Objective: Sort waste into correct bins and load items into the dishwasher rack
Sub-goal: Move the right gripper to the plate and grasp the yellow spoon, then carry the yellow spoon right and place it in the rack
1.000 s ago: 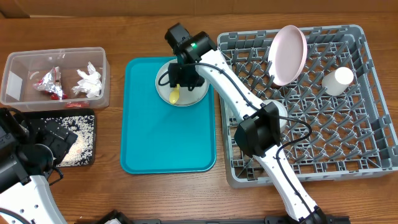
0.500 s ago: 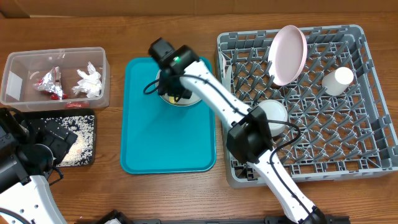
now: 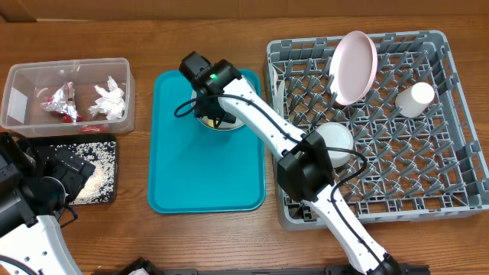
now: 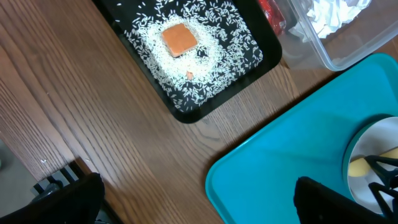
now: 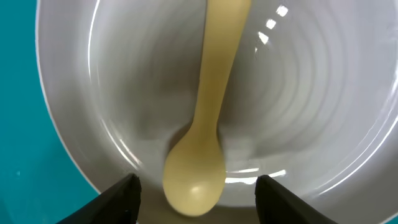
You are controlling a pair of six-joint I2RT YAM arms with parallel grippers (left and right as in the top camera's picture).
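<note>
Right end effector point(image 5: 196, 193) open, fingers point(image 5: 121, 199) either side of yellow spoon point(image 5: 214, 106) in grey plate point(image 5: 311, 93) on teal tray point(image 3: 206, 176), likely poised to grab; left end effector point(image 4: 199, 205) wide open, idle.

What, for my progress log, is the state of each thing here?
left gripper, open, empty.
right gripper, open, astride yellow spoon.
grey plate, flat on teal tray, spoon in it.
pink plate, on edge in dishwasher rack.
white cup, tilted in rack.
clear tub, holding tissue and wrappers.
black tray, holding rice and orange cube.
</note>
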